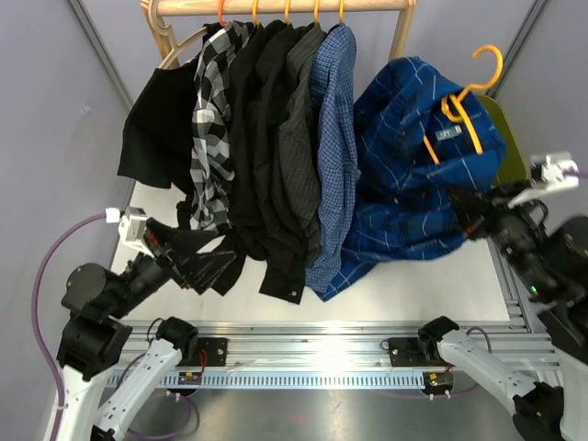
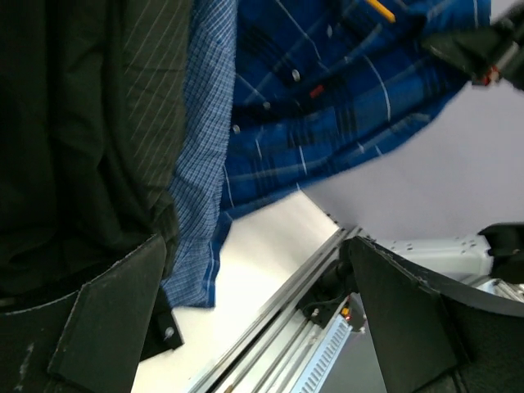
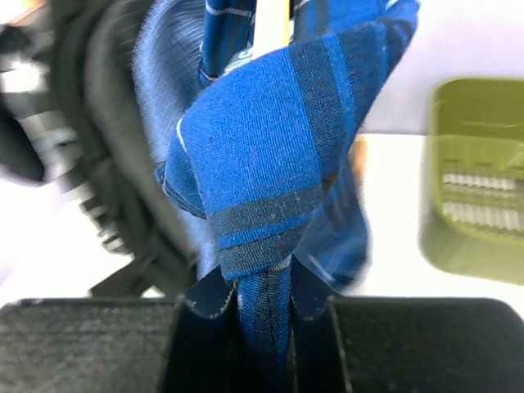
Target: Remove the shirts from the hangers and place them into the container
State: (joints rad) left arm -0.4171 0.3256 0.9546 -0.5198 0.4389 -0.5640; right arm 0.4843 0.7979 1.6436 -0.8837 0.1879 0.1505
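Right hand (image 3: 264, 332) pinches the dark blue plaid shirt (image 3: 274, 155) between its fingers.

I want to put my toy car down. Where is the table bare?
Bare table runs along the front, between the blue plaid shirt and the metal rail. Under the rack it is crowded with hanging shirts, and the right gripper holds the plaid one.

dark blue plaid shirt (image 1: 413, 184) bunched on its orange hanger (image 1: 457, 101), near olive basket (image 1: 513, 152)
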